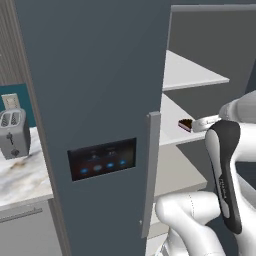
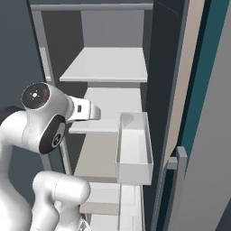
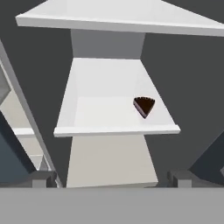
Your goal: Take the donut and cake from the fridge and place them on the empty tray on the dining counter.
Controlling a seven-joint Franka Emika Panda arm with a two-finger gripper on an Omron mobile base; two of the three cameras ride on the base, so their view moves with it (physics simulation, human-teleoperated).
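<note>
The fridge (image 1: 100,90) stands open, with its dark slate-blue door swung to the left and pale grey shelves (image 2: 108,65) inside. The cake (image 3: 144,105), a small dark brown wedge, lies near the right front of the middle shelf, and the cake (image 1: 185,124) also shows past the door's edge. My gripper (image 3: 113,179) is open, its two dark fingertips (image 3: 43,178) wide apart with nothing between them. It points into the fridge, a short way in front of the cake's shelf and slightly above it. The donut, the tray and the dining counter are out of view.
The door's grey handle (image 1: 151,170) and black light panel (image 1: 102,159) are close on the left of the arm. A white bin (image 2: 133,151) juts out at the right of the shelves. A toaster (image 1: 12,132) sits on the marble counter (image 1: 25,177) at far left.
</note>
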